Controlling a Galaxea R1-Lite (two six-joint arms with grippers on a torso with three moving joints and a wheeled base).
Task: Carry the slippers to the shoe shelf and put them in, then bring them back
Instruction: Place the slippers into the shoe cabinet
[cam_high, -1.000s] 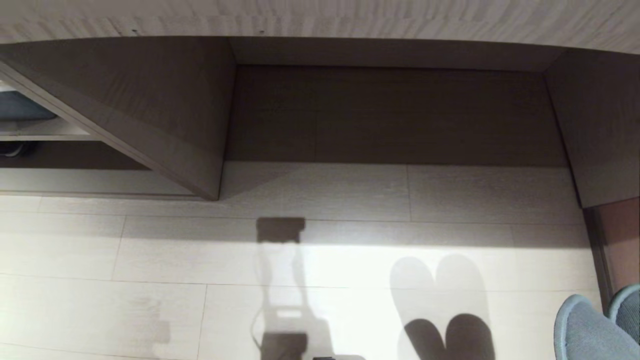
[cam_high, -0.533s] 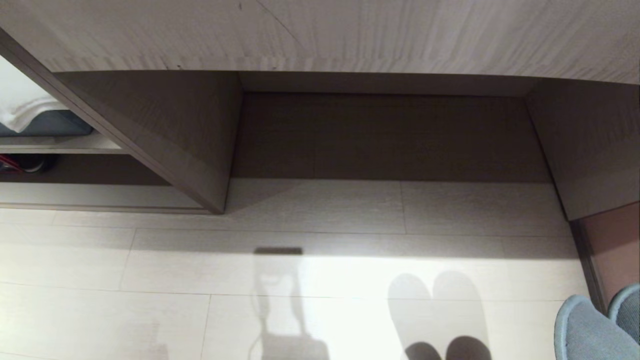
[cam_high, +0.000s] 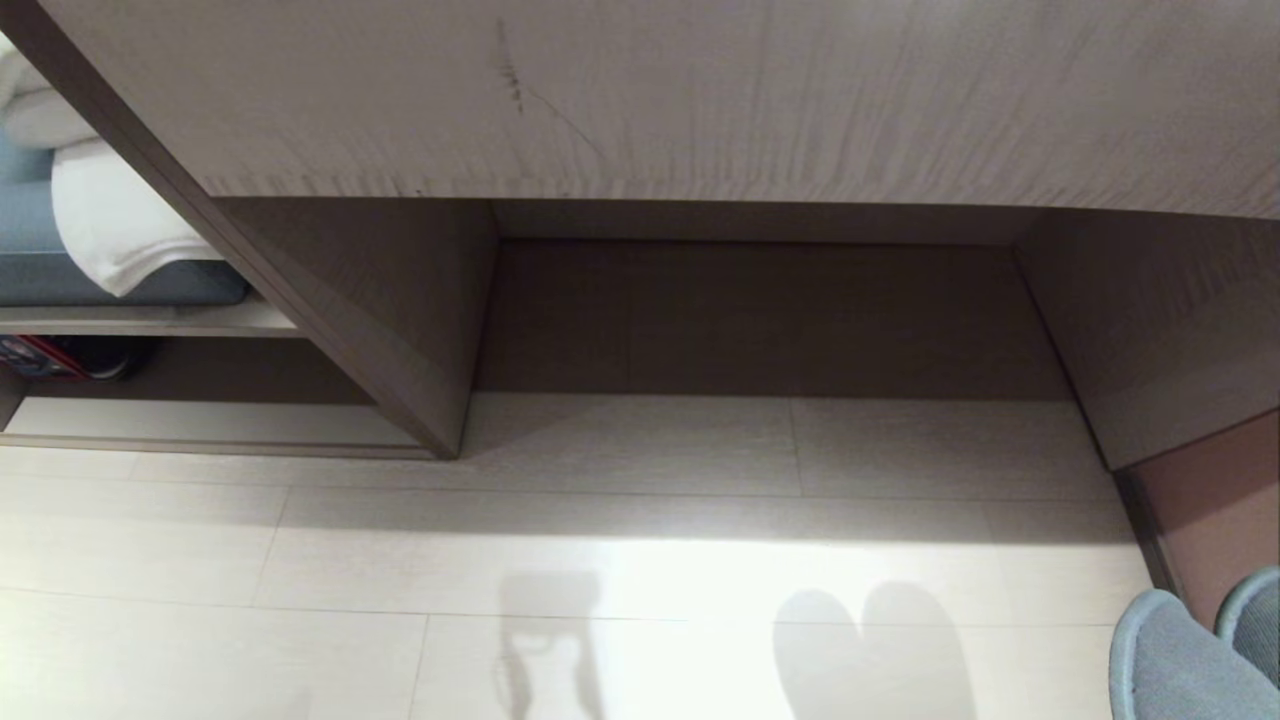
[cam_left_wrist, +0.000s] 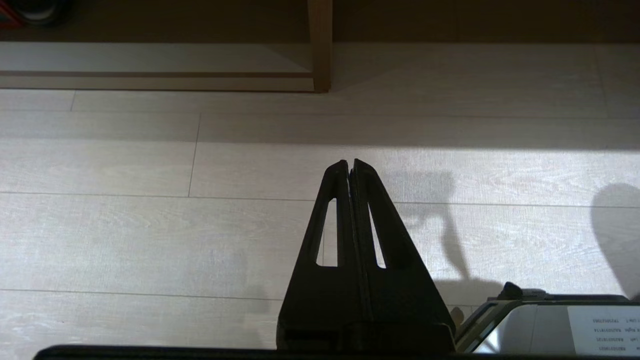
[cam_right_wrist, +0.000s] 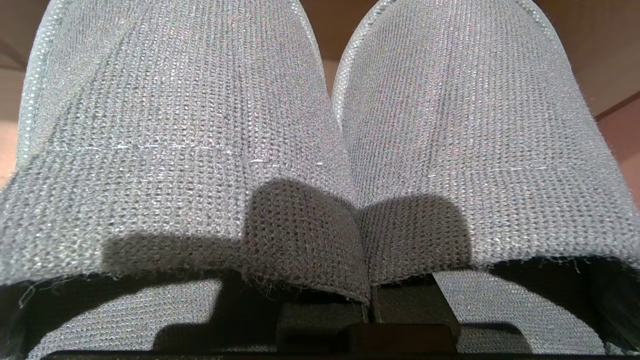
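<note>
Pale plank floor w/ desk overhead, slippers held at right.
Far left: shoe shelf, low cubby w/ slanted divider; a white towel lies on a blue-grey item on the tier above, a dark red-marked object sits in the cubby's left end. Centre: desk's knee recess, brown back panel, in shade. Left gripper hangs over bare floor near the divider's foot, fingers clenched together, nothing between them. Right gripper has its fingers clamped on the inner edges of both slippers, side by side, toes pointing away from the wrist. Head view shows only their grey toes at the near right corner, well apart from the shoe shelf, w/ their shadows on the floor.
</note>
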